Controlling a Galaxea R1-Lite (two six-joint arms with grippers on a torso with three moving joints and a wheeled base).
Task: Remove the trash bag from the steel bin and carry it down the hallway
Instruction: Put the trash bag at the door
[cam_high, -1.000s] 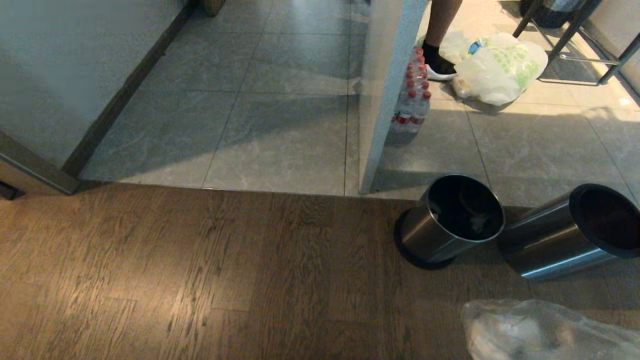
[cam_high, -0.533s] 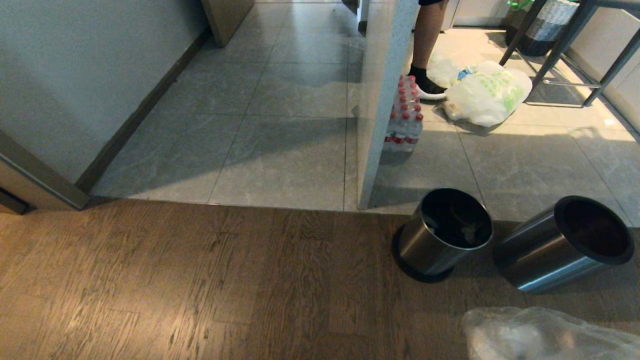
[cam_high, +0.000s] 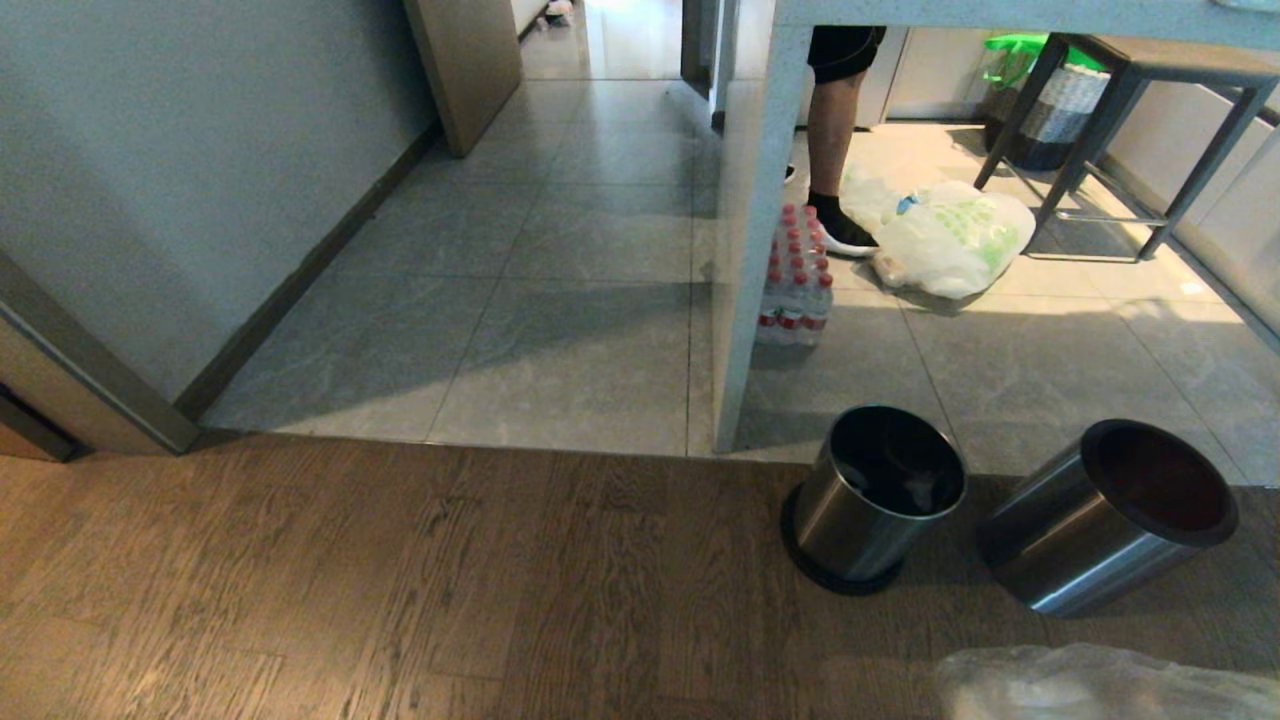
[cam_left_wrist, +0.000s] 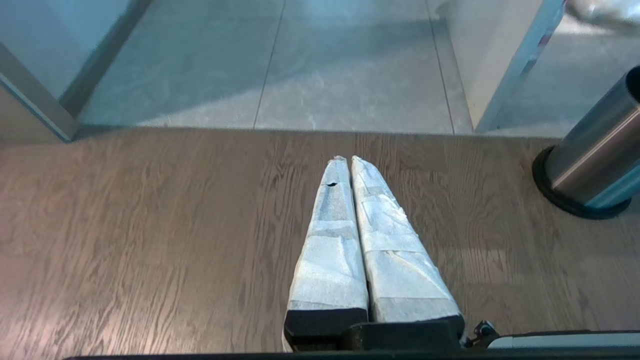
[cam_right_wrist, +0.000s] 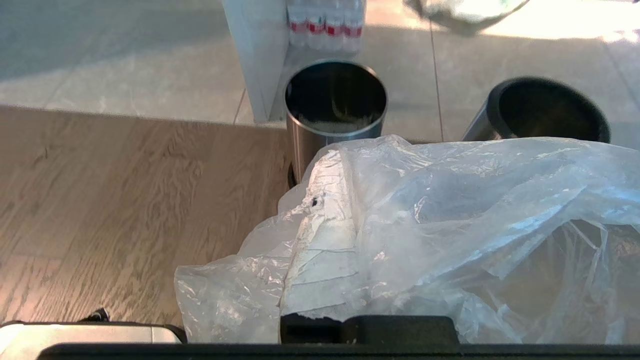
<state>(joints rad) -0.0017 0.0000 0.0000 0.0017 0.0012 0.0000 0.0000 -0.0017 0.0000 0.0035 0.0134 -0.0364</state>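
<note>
I have the right end effector (cam_right_wrist: 325, 210) clamped on the bag (cam_right_wrist: 450, 225); hallway (cam_high: 560, 260) lies ahead-left, left one (cam_left_wrist: 348, 162) closed empty.

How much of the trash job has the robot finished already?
The first part looks done: the clear trash bag is out of the bin and draped over the right hand, which is shut on it. The left hand is shut and empty over the wood floor. What's left is the carrying: the tiled hallway lies ahead, not yet entered.
</note>
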